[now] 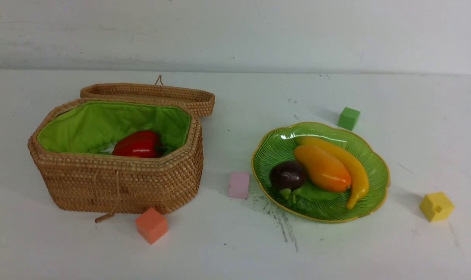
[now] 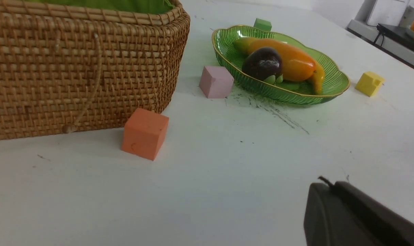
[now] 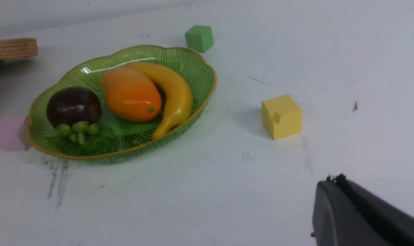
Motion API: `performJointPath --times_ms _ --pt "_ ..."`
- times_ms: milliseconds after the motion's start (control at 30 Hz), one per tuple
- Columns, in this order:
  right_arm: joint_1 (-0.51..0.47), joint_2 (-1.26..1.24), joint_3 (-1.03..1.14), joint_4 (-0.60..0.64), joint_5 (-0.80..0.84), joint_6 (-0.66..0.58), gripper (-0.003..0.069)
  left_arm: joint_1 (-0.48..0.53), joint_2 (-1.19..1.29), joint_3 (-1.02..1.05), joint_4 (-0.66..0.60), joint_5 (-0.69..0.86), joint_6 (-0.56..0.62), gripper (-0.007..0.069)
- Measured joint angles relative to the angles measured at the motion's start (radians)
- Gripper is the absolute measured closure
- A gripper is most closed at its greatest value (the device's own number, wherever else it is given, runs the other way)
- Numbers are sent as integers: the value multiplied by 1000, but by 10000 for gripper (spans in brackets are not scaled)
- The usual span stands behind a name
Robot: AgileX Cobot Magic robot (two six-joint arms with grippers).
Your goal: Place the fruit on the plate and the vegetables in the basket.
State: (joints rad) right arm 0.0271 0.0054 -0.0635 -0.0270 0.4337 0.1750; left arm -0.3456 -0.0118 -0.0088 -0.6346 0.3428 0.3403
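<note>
Wrapping up, I'd judge: mangosteen (image 1: 286,175), mango (image 1: 321,168), banana (image 1: 350,165) on plate (image 1: 377,171); bell pepper (image 1: 138,144) in basket (image 1: 119,182). Both tools' state: closed. Next: check for remaining vegetables.

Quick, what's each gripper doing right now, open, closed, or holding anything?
Left gripper: only a dark corner shows; closed, nothing seen in it.
Right gripper: the same, closed.
</note>
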Motion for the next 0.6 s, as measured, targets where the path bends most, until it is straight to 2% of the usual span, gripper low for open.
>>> performJointPath --times_ms 100,600 --pt "-3 -14 74 -1 -18 -4 677 0 0 0 1 1 0 638" --pt "-3 -16 79 27 -36 -11 673 0 0 1 0 1 -1 630"
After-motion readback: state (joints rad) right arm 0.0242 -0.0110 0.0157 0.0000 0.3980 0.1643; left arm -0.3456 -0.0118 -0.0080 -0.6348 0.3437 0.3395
